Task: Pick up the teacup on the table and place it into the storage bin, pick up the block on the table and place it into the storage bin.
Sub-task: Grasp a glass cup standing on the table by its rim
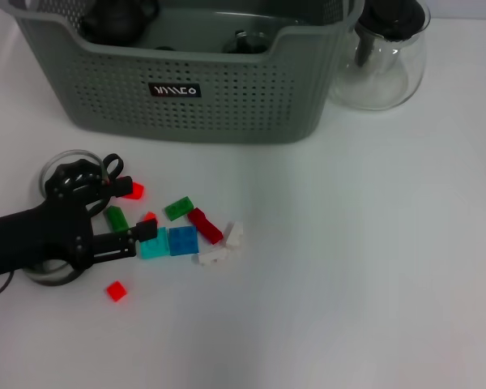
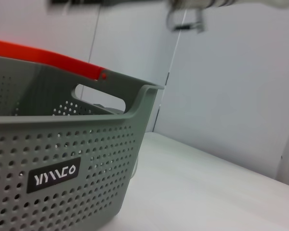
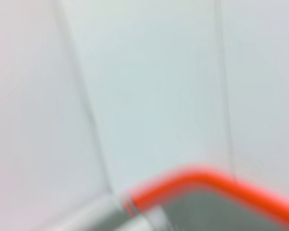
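Note:
The grey-green storage bin stands at the back and fills the left half of the left wrist view. Several small blocks lie in front of it: two green ones, red ones, cyan, blue, dark red and white. My left gripper is low over the table at the left, open, its fingers on either side of a green block and a small red block. A clear glass teacup shows partly under my left arm. My right gripper is out of view.
A clear glass teapot with a dark lid stands at the back right, beside the bin. Dark rounded things lie inside the bin. The white table stretches to the right and front.

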`<state>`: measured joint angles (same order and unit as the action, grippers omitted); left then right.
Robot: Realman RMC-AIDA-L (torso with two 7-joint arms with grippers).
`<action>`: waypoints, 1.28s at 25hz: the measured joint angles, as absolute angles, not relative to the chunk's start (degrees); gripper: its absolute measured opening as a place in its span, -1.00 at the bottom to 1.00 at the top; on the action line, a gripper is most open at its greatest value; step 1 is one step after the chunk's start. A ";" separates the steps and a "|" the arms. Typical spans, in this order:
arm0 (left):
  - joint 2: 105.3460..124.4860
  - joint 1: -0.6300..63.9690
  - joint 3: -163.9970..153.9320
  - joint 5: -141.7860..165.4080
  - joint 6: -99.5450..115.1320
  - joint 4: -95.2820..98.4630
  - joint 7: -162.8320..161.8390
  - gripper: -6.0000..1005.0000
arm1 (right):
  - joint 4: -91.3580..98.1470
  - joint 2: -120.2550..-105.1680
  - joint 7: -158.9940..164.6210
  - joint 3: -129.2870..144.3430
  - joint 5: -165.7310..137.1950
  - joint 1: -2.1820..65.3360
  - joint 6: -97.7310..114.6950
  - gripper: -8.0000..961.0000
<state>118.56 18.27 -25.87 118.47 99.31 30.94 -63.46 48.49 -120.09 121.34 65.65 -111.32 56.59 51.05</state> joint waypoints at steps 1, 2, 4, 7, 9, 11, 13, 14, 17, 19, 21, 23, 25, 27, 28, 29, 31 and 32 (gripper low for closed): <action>118.56 18.27 -25.87 118.46 99.31 30.94 -63.46 0.60 | 51.88 -120.03 115.54 64.76 -103.30 52.98 54.37 0.11; 118.55 18.33 -25.85 118.44 99.32 30.94 -63.46 0.59 | 54.35 -119.73 109.77 64.14 -94.93 49.50 58.33 0.15; 118.55 18.46 -25.85 118.43 99.32 30.94 -63.45 0.59 | 55.76 -118.79 100.23 63.50 -81.04 44.20 67.15 0.22; 118.56 18.86 -25.90 118.43 99.31 30.94 -63.39 0.59 | 55.12 -117.58 92.21 62.05 -68.90 36.35 79.85 0.25; 118.57 19.13 -25.88 118.44 99.28 30.94 -63.40 0.59 | 55.02 -117.06 88.35 60.66 -66.84 30.99 87.80 0.24; 118.57 19.21 -25.86 118.44 99.15 30.94 -63.38 0.59 | 54.39 -116.98 83.09 59.54 -69.76 25.03 94.15 0.23; 118.56 19.27 -25.84 118.45 98.92 30.94 -63.37 0.59 | 53.51 -117.43 77.04 58.62 -75.92 19.64 97.64 0.22; 118.54 19.33 -25.85 118.46 98.85 30.94 -63.38 0.59 | 53.16 -117.77 74.78 58.12 -78.79 17.78 97.83 0.22; 118.33 19.54 -25.85 118.34 99.77 31.18 -63.52 0.58 | 51.56 -118.94 70.39 55.82 -88.50 13.63 97.19 0.22; 118.23 19.57 -25.85 118.23 101.80 32.75 -64.63 0.58 | 50.12 -119.32 69.54 52.73 -94.26 12.77 97.13 0.22; 118.18 19.47 -26.05 118.45 104.58 36.79 -68.69 0.58 | 49.10 -119.43 69.51 49.88 -98.14 12.65 97.50 0.22; 118.25 19.32 -26.54 118.82 107.31 43.41 -75.68 0.58 | 48.75 -119.44 69.79 48.14 -100.77 12.74 97.77 0.22; 118.50 19.27 -27.60 120.12 110.14 54.71 -88.55 0.58 | 48.72 -119.44 70.02 47.51 -102.38 12.98 97.88 0.22; 118.55 19.74 -29.51 122.60 112.04 64.54 -99.92 0.58 | 48.65 -119.45 70.49 47.45 -103.24 13.30 97.97 0.22; 118.54 20.35 -31.46 124.52 113.13 71.13 -106.75 0.58 | 48.62 -119.45 70.84 47.43 -103.63 13.53 97.99 0.22; 118.57 20.96 -33.75 126.94 114.00 76.18 -112.93 0.58 | 48.59 -119.45 71.21 47.43 -103.94 13.78 98.02 0.22; 118.62 22.62 -38.84 131.80 115.18 84.44 -122.22 0.57 | 48.53 -119.44 72.13 47.42 -104.56 14.26 98.05 0.22; 118.76 23.63 -42.21 134.64 115.56 87.31 -125.75 0.57 | 48.51 -119.40 72.71 47.41 -104.83 14.53 98.06 0.22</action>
